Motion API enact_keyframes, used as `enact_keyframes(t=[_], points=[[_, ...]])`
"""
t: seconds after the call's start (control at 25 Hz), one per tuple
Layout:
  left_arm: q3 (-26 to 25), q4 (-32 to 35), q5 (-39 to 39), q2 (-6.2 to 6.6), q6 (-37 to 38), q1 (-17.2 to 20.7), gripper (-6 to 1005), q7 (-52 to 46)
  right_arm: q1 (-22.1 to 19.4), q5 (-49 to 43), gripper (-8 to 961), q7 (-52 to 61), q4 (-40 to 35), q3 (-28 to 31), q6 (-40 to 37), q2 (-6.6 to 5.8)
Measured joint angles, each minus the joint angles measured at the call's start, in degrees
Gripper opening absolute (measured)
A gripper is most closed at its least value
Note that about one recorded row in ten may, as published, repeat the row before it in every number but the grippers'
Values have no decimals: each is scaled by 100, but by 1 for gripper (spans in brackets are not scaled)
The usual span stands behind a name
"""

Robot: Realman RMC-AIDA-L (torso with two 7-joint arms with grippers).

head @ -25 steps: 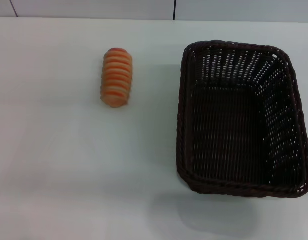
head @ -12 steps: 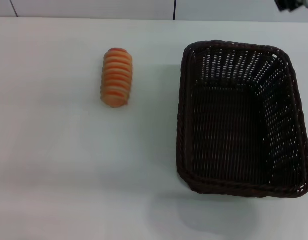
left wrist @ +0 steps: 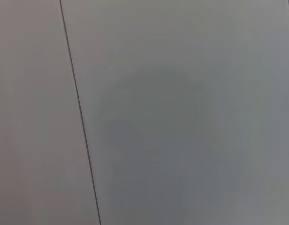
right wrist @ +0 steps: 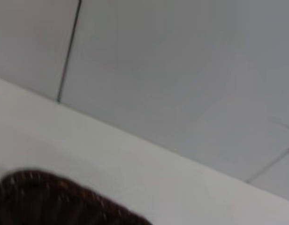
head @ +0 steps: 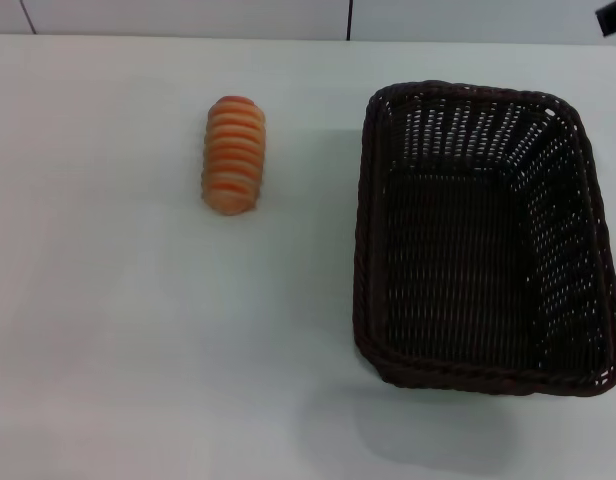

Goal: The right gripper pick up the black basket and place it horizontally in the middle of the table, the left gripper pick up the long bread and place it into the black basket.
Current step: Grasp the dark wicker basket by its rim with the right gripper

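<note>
The black basket (head: 483,240) stands upright and empty on the right side of the white table (head: 118,330), its long side running front to back. Its rim also shows in the right wrist view (right wrist: 55,197). The long bread (head: 234,154) lies striped side up on the table, left of the basket and apart from it. A small dark piece of my right gripper (head: 614,17) shows at the far right corner, beyond the basket; its fingers do not show. My left gripper is out of view.
A pale panelled wall (head: 188,15) with dark seams runs behind the table's far edge. The left wrist view shows only a grey panelled surface (left wrist: 182,117) with two seams.
A dark piece of my right gripper has come into the far right corner of the head view and shifted further right. The bread and basket have not moved.
</note>
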Motion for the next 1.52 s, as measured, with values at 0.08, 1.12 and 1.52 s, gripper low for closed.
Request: enact_keyframes(t=[0.08, 1.12, 1.52], points=[[9, -11, -7, 0, -1, 12, 770, 1, -208, 219, 617, 0, -8, 104, 467, -88], [-56, 63, -16, -9, 8, 249, 771, 7, -2517, 3475, 614, 2, -25, 1759, 4506, -487], [-92, 67, -30, -9, 9, 245, 771, 7, -3167, 4550, 613, 3, -10, 2307, 5189, -680]])
